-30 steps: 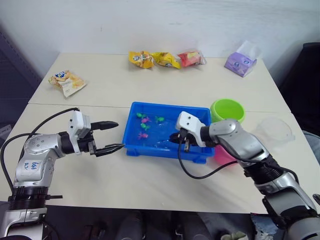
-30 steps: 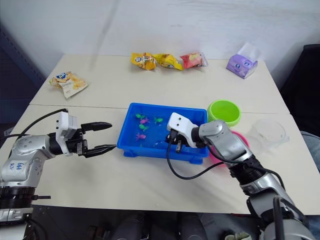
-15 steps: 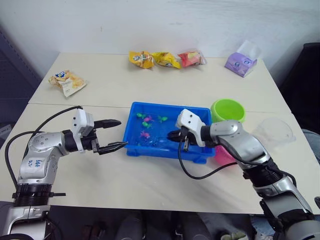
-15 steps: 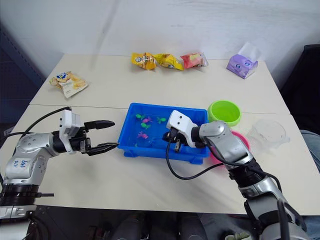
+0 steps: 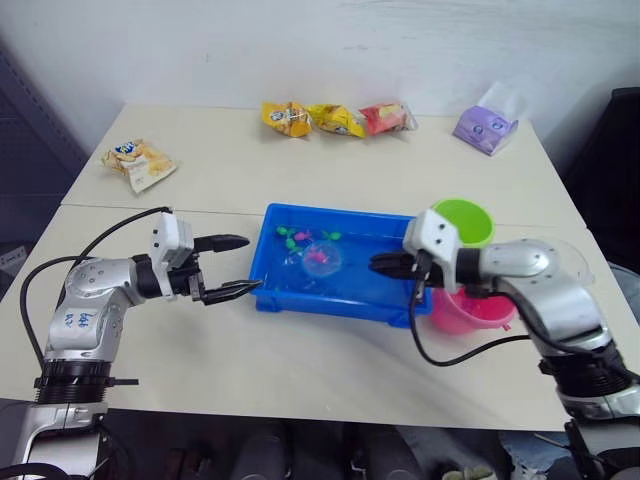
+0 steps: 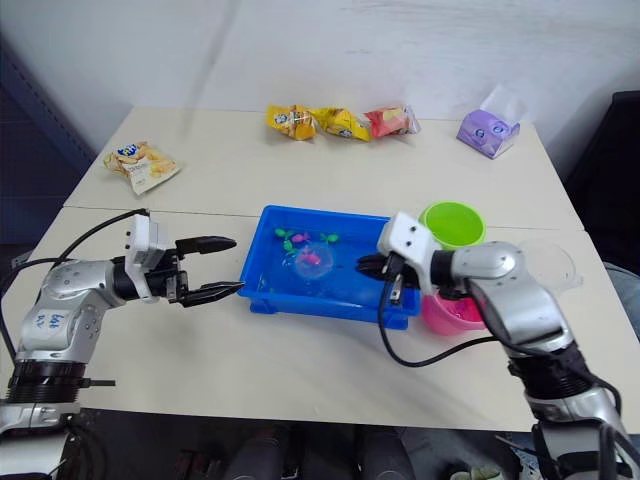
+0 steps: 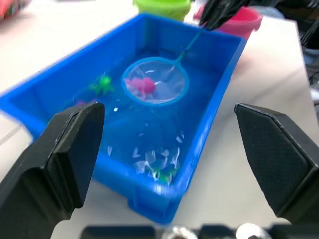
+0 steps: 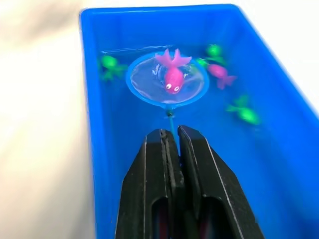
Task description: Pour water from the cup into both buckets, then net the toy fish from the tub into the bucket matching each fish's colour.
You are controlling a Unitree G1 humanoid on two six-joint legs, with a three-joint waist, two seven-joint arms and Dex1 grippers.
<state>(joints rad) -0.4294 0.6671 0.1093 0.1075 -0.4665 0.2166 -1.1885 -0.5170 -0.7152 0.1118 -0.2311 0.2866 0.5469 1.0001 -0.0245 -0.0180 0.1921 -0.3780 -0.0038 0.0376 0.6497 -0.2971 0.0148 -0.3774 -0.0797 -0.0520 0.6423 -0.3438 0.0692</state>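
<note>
A pale table (image 5: 330, 190) set against a white wall (image 5: 300, 40) carries snack packets (image 5: 330, 118) and a purple tissue pack (image 5: 487, 122). The net (image 8: 168, 79), pinched by its stick in the closed right gripper (image 8: 172, 137), is held over the blue tub (image 5: 300, 298) with a pink fish (image 8: 172, 74) in it. Since a second ago the right arm has been drawn back toward the pink bucket (image 5: 470, 312) and the net lifted out. The left gripper (image 5: 232, 268) is held wide open and empty beside the tub.
</note>
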